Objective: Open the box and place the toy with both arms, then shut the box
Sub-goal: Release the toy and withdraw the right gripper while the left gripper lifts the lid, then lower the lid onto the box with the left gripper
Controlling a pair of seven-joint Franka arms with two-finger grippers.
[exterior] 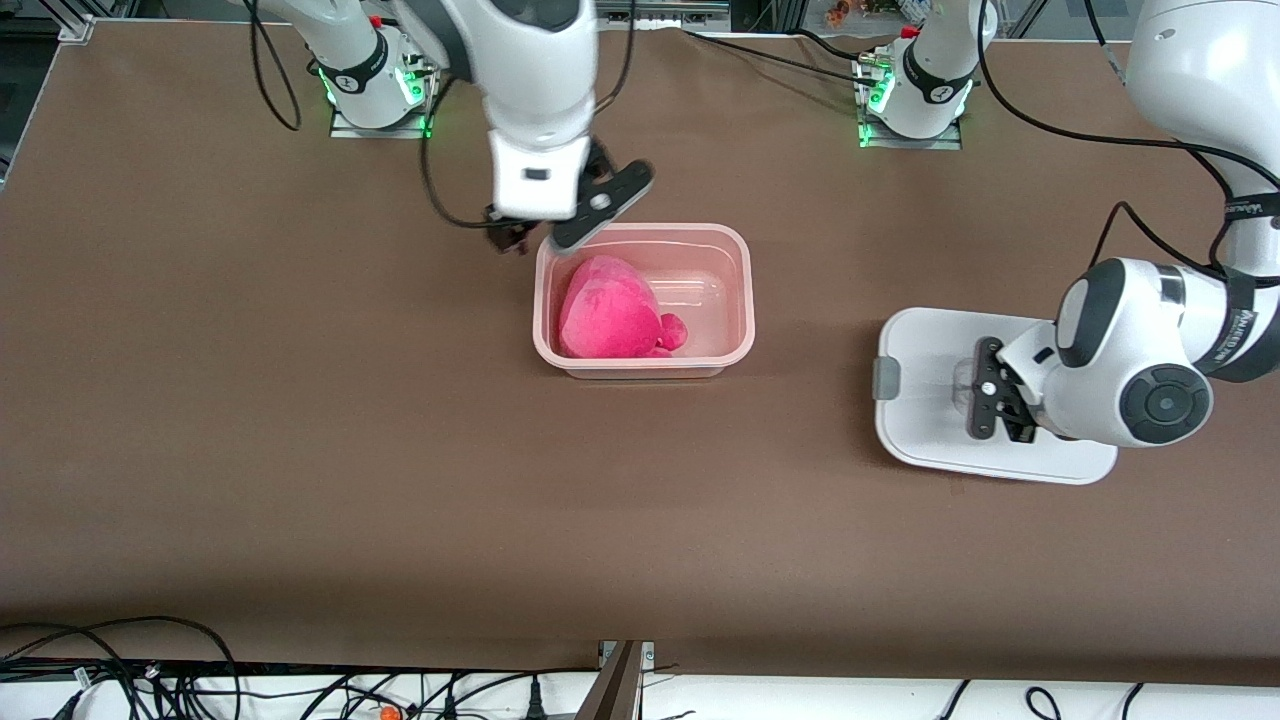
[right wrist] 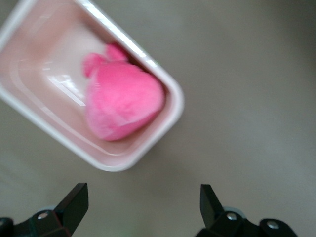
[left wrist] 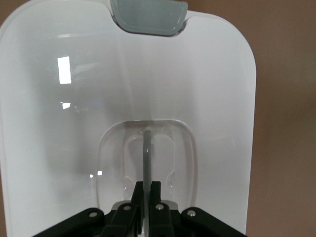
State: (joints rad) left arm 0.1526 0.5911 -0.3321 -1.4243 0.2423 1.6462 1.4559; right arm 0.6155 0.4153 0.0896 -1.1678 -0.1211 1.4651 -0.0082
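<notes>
The box's pinkish base (exterior: 640,366) stands uncovered in the middle of the table, and the pink toy (exterior: 610,310) lies inside it, at the right arm's end of the base. My right gripper (exterior: 555,222) hangs open and empty over the table just beside a corner of the base. In the right wrist view its gripper (right wrist: 143,200) shows wide apart, with the base (right wrist: 170,116) and toy (right wrist: 123,98) ahead. The white lid (exterior: 930,340) is held up above the table toward the left arm's end. My left gripper (exterior: 985,395) is shut on the lid's centre handle (left wrist: 147,148), seen over the lid (left wrist: 74,123) with the gripper (left wrist: 148,185).
A grey clip (exterior: 886,378) sticks out of the lid's edge that faces the base, also seen as the clip (left wrist: 148,17). Bare brown table (exterior: 300,450) spreads around the base and lid. Cables lie along the front edge.
</notes>
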